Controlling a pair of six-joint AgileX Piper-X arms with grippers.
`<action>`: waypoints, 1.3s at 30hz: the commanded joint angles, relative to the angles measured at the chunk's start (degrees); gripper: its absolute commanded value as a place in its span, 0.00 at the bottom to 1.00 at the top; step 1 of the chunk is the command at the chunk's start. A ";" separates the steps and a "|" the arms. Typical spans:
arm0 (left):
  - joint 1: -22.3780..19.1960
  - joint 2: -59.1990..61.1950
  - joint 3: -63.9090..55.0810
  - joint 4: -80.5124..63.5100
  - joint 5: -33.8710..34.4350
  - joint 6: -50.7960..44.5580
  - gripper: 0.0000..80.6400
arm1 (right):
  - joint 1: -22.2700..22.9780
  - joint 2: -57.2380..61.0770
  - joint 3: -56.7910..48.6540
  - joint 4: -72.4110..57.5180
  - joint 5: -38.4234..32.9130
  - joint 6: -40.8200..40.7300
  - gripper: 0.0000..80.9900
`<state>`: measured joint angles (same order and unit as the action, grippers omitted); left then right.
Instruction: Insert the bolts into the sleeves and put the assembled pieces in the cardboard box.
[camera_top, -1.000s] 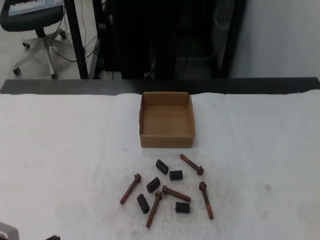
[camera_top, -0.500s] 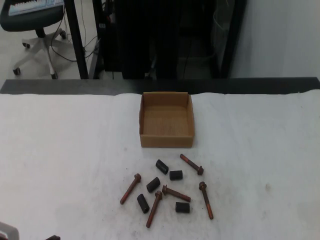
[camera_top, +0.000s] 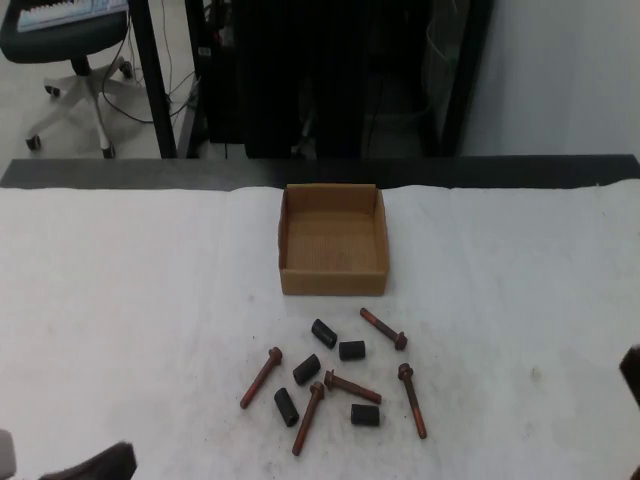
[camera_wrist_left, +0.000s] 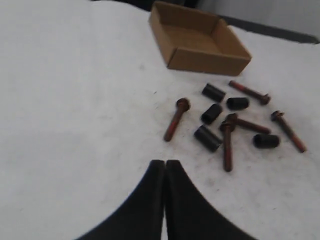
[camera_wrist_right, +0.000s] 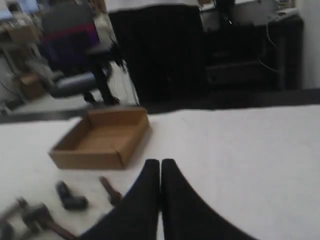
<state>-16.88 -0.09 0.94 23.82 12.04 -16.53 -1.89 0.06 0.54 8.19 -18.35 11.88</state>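
The cardboard box stood on the counter. Before the box and apart from it, bolts and sleeves lay in a loose cluster. The nearest sleeve and nearest bolt lay near its front wall, and the leftmost bolt lay before its left corner.

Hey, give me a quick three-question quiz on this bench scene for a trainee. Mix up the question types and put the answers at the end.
1. How many bolts lie loose on the white cloth?
2. True or false: the cardboard box already holds an assembled piece.
3. The left gripper is: A) open, B) shut with nothing held, C) shut on a sleeve.

Key: 1) five; 2) false, nothing is in it yet; 3) B.
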 joint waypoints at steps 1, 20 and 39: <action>0.19 0.09 -0.94 -6.58 4.63 -0.72 0.00 | 0.04 -0.05 -0.54 -8.58 -4.83 13.73 0.01; 0.19 25.46 -18.68 -9.19 11.74 12.38 0.00 | 0.04 7.81 -1.53 -15.79 -27.59 31.21 0.36; -2.15 71.74 -60.88 33.28 6.39 32.69 0.24 | 19.22 60.29 -45.90 23.87 -11.99 -19.06 0.36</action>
<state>-18.82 71.25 -59.27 55.37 21.90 13.03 14.64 57.36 -40.75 25.22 -34.75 1.01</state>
